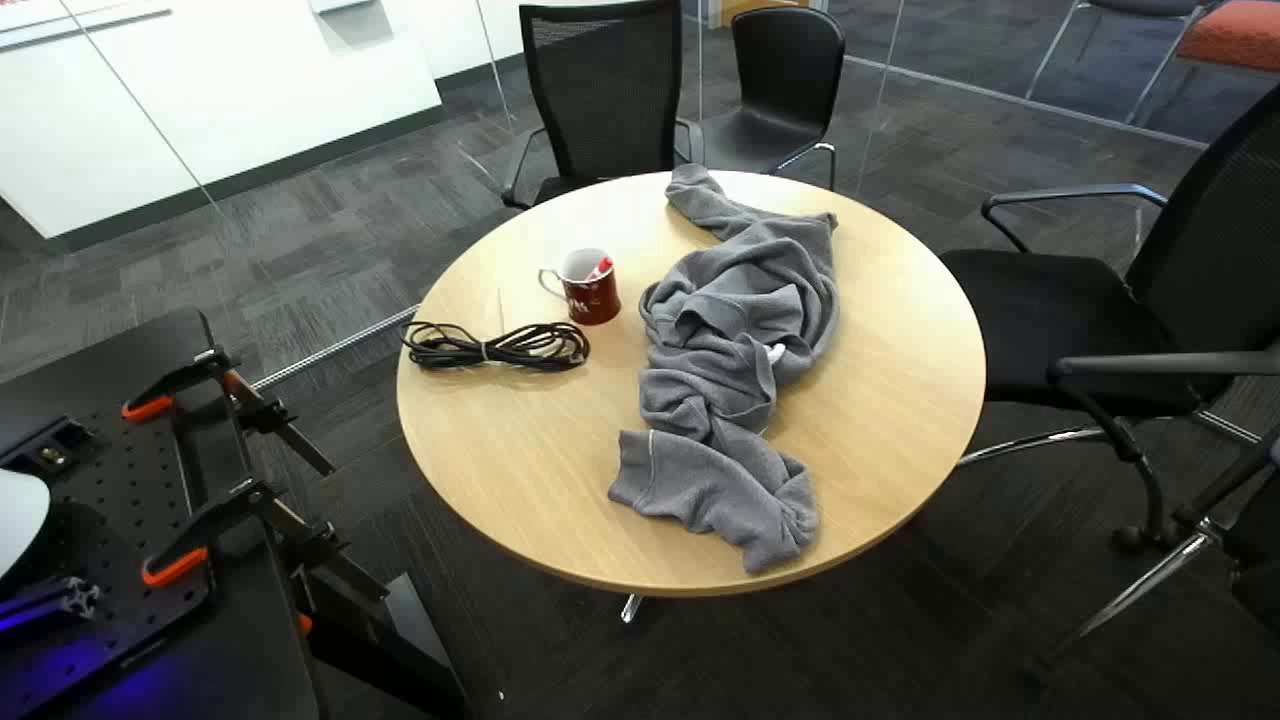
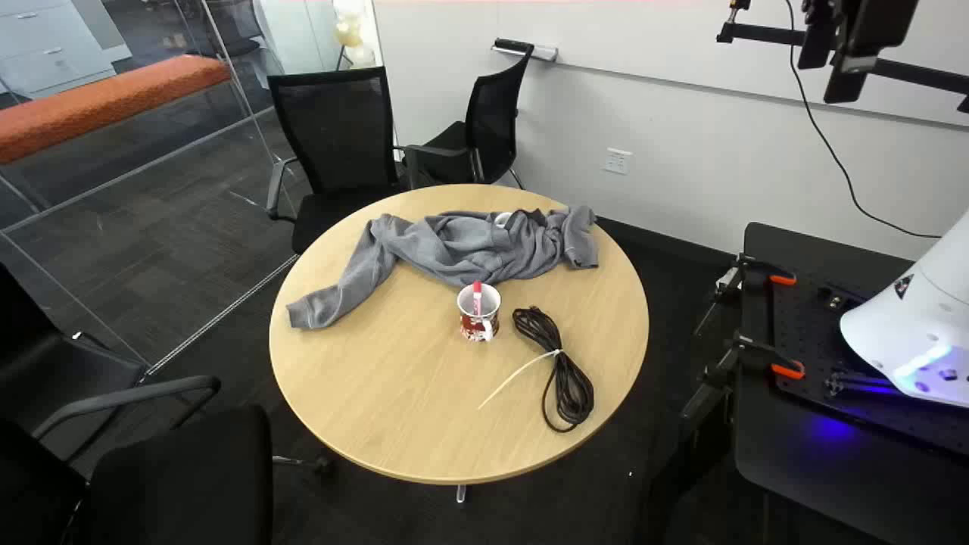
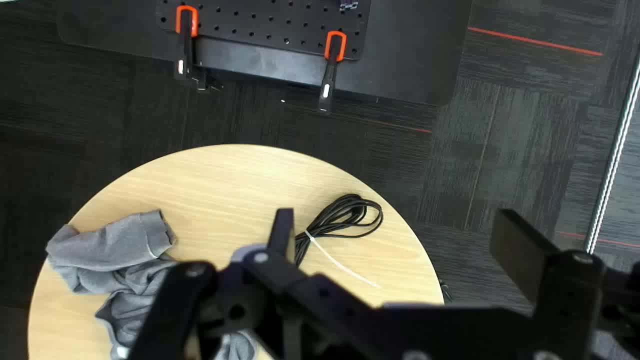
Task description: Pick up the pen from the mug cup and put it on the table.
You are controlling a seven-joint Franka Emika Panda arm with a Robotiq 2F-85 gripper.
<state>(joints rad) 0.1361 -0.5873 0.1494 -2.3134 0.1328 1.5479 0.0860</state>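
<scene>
Hovering high, the robot's black gripper points straight down, its two fingers far apart, with part of the round light-wood table and dark floor showing through the wide gap. In an exterior view it hangs at the upper right, higher than everything on the table and cut off by the frame's top edge; below it, at the right edge, the arm's white base stands on a black bench. The red-capped pen is inside the small red and white mug, its red end showing at the rim in both exterior views; the mug stands upright on the table, lower than the fingers and well apart from them. In the wrist view, a coiled black cable bound with a pale tie lies beneath the gap, closer to the finger at picture left and partly hidden behind it. A crumpled grey garment spreads past that same finger, on its outer side. Beyond both fingertips, toward the top of that view, two orange and black clamps grip the bench's edge.
</scene>
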